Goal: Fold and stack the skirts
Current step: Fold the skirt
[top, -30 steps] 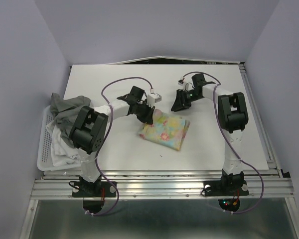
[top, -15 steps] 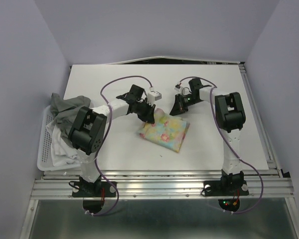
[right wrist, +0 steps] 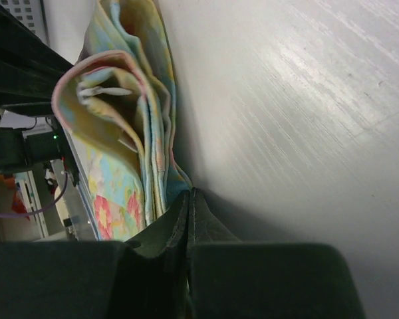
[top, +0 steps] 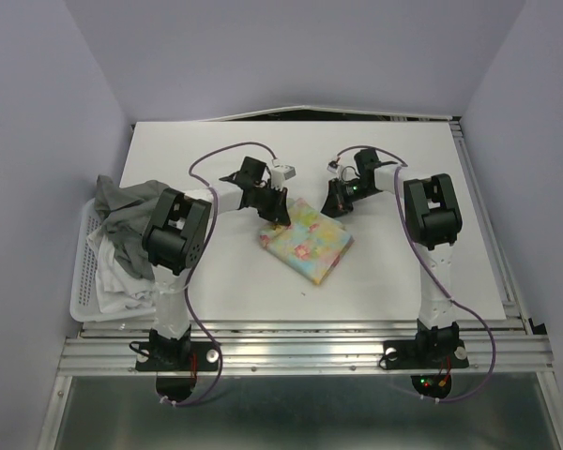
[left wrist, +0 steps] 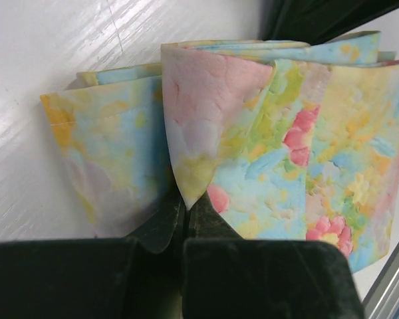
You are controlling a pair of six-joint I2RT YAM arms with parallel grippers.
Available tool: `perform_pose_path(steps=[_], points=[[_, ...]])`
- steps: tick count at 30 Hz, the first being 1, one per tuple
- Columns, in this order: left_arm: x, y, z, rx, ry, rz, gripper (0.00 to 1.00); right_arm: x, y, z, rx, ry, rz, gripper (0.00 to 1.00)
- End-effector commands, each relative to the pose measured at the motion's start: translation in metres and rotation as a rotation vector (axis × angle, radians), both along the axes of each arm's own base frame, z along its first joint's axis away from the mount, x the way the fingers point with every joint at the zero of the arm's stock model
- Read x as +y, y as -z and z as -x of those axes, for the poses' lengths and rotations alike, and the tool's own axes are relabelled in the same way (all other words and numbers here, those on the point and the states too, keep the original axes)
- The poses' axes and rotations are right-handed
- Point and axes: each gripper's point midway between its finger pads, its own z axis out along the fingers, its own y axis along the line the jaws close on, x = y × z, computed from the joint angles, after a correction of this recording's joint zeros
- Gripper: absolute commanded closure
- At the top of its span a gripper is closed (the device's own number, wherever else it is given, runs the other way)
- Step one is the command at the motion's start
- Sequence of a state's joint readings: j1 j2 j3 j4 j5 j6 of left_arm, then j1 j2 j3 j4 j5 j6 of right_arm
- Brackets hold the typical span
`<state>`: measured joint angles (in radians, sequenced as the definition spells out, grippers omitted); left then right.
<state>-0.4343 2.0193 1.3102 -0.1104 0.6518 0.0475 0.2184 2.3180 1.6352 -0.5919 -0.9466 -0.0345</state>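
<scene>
The small floral skirt (top: 305, 239) lies folded in a compact bundle on the white table. My left gripper (top: 274, 208) is at its far-left corner, and in the left wrist view the left gripper (left wrist: 185, 211) is shut on a pointed fold of the floral skirt (left wrist: 272, 153). My right gripper (top: 336, 204) is at the bundle's far-right corner. In the right wrist view the right gripper (right wrist: 188, 194) is shut, tips against the stacked edges of the floral skirt (right wrist: 120, 153), with no cloth seen between the jaws. The grey skirt (top: 122, 208) and the white skirt (top: 113, 277) lie heaped at the left.
A white slatted basket (top: 83, 302) at the table's left edge holds the grey and white heap. The table (top: 413, 272) ends in a metal rail at the right and front. Purple cables loop over both arms.
The floral skirt has turned and tightened into a squarer bundle, shifted slightly away from the arms. My left gripper swung with its corner; my right gripper moved down onto the bundle's far-right edge.
</scene>
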Motion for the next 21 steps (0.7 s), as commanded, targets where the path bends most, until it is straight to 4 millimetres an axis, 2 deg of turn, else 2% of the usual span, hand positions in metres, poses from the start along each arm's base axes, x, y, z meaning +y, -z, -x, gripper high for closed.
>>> perform_pose_path(steps=[1, 4, 5, 6, 9, 10, 11, 12, 13, 14, 15, 16, 17, 18, 19, 20, 21], points=[[-0.007, -0.001, -0.021, -0.017, -0.040, 0.015, 1.00, -0.005, 0.030, 0.010, 0.000, -0.025, 0.090, 0.99], [-0.002, 0.017, -0.018, 0.044, -0.082, -0.026, 1.00, -0.007, 0.024, 0.003, -0.026, -0.011, 0.118, 0.95], [0.002, 0.023, -0.017, 0.052, -0.093, -0.045, 0.98, -0.010, 0.022, -0.004, -0.048, 0.002, 0.150, 0.93], [0.003, 0.024, -0.016, 0.056, -0.096, -0.049, 0.90, -0.012, 0.014, -0.011, -0.080, 0.012, 0.165, 0.92], [0.007, 0.025, -0.010, 0.060, -0.093, -0.064, 0.75, -0.021, -0.016, -0.042, -0.193, 0.054, 0.218, 0.83], [0.008, 0.024, -0.008, 0.065, -0.089, -0.070, 0.72, -0.022, -0.038, -0.054, -0.254, 0.062, 0.229, 0.76], [0.008, 0.020, -0.008, 0.058, -0.084, -0.070, 0.69, -0.025, -0.049, -0.062, -0.290, 0.073, 0.250, 0.76], [0.009, 0.013, -0.010, 0.048, -0.087, -0.066, 0.64, -0.030, -0.059, -0.069, -0.326, 0.092, 0.290, 0.73], [0.010, 0.007, -0.012, 0.021, -0.065, -0.073, 0.60, -0.033, -0.079, -0.072, -0.363, 0.106, 0.298, 0.73], [0.011, -0.004, -0.016, -0.007, -0.067, -0.070, 0.55, -0.036, -0.092, -0.077, -0.397, 0.125, 0.316, 0.67], [0.014, -0.014, -0.022, -0.037, -0.070, -0.081, 0.53, -0.037, -0.114, -0.073, -0.424, 0.132, 0.308, 0.66], [0.015, -0.022, -0.025, -0.059, -0.068, -0.082, 0.46, -0.037, -0.124, -0.069, -0.432, 0.131, 0.300, 0.66], [0.016, -0.040, -0.031, -0.104, -0.075, -0.078, 0.44, -0.034, -0.133, -0.063, -0.424, 0.128, 0.273, 0.64], [0.019, -0.049, -0.034, -0.129, -0.079, -0.080, 0.38, -0.033, -0.141, -0.056, -0.418, 0.123, 0.256, 0.64], [0.022, -0.060, -0.037, -0.157, -0.075, -0.088, 0.37, -0.031, -0.157, -0.043, -0.419, 0.118, 0.230, 0.64], [0.024, -0.069, -0.039, -0.181, -0.073, -0.092, 0.37, -0.029, -0.163, -0.034, -0.392, 0.121, 0.203, 0.64], [0.029, -0.083, -0.042, -0.225, -0.084, -0.106, 0.37, -0.025, -0.158, -0.015, -0.334, 0.101, 0.163, 0.64]])
